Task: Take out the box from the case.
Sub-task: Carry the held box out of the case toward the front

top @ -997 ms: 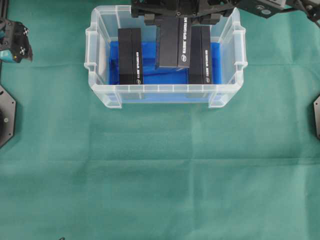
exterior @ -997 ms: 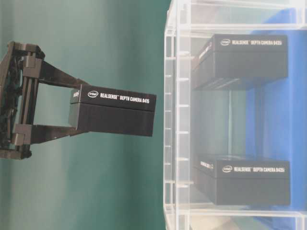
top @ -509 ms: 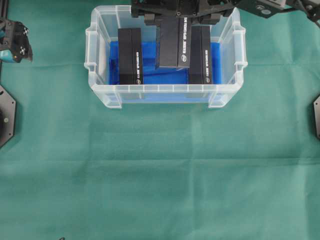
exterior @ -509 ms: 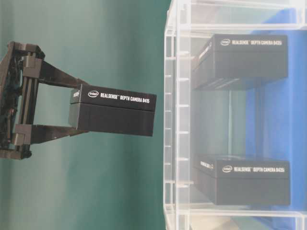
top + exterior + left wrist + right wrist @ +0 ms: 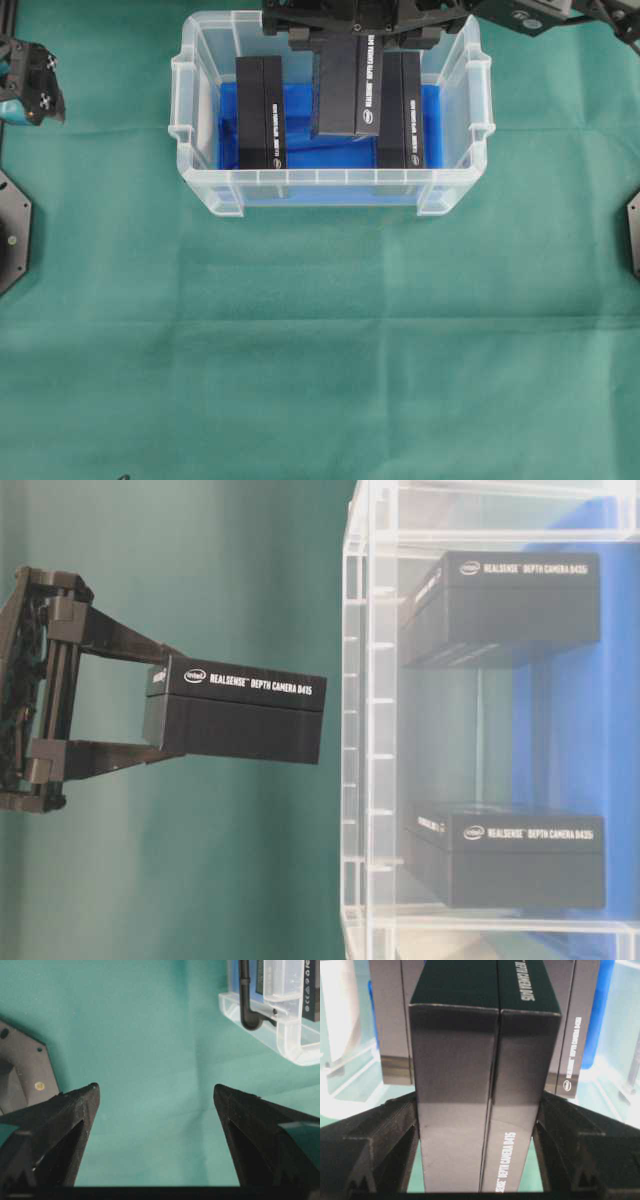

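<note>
The right gripper (image 5: 150,715) has its jaws clamped on the black box (image 5: 347,88), which hangs above the case (image 5: 205,185), clear of the rim. I'd carry it sideways off the case before lowering, keeping it level. The left gripper (image 5: 155,1105) sits wide open and empty, well off to the case's left.

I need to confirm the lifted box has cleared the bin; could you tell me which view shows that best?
The table-level view: the held RealSense box hangs outside the case. Overhead it overlaps the interior; the right wrist view shows only its end.
</note>
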